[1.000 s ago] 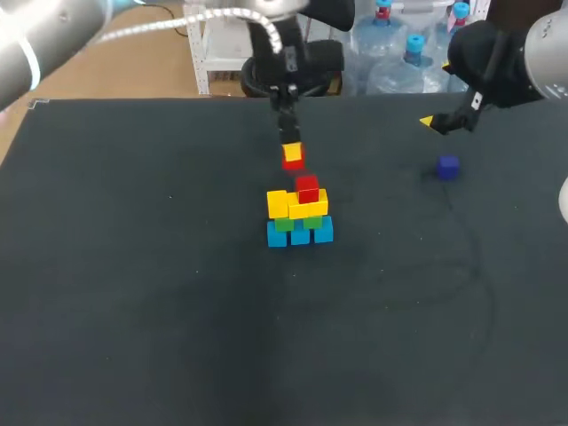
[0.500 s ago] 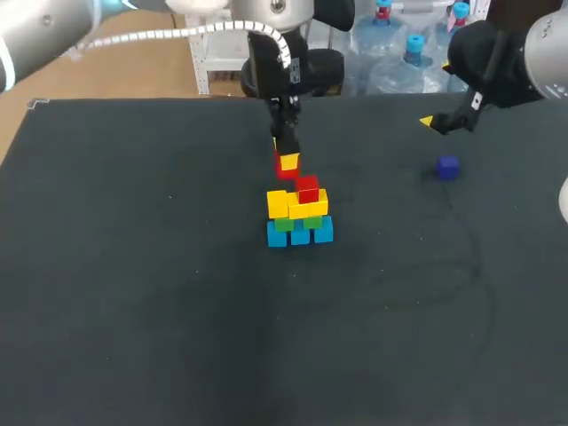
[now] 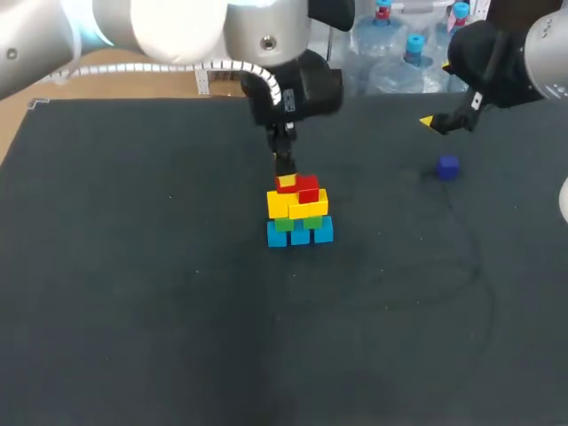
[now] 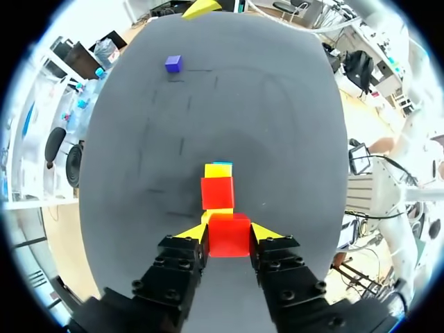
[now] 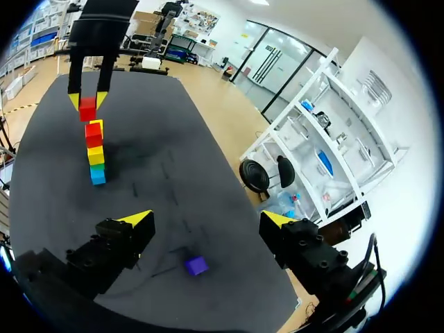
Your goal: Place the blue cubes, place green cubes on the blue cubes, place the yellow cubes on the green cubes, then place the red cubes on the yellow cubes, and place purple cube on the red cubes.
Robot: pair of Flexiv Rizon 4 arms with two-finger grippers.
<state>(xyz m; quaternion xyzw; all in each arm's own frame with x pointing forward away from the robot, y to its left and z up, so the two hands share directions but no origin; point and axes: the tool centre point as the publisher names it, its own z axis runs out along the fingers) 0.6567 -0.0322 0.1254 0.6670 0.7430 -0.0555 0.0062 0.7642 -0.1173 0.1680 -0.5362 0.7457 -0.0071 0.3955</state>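
A stack stands mid-table: blue cubes (image 3: 300,233) at the bottom, green cubes (image 3: 284,223) on them, yellow cubes (image 3: 308,208) above, and one red cube (image 3: 308,187) on the right yellow cube. My left gripper (image 3: 286,182) (image 4: 229,236) is shut on a second red cube (image 4: 229,234) (image 5: 87,109), which it holds over the left yellow cube beside the placed red one. I cannot tell whether the held cube rests on the yellow cube. The purple cube (image 3: 448,167) (image 5: 195,265) lies alone at the right. My right gripper (image 3: 435,122) (image 5: 208,220) hangs open above and behind it.
The black table (image 3: 177,319) stretches wide around the stack, with bare surface in front and to the left. Only the purple cube (image 4: 173,64) lies apart from the stack.
My left gripper has come down and forward with the red cube, from behind and above the stack to its top left. The right arm has not moved.
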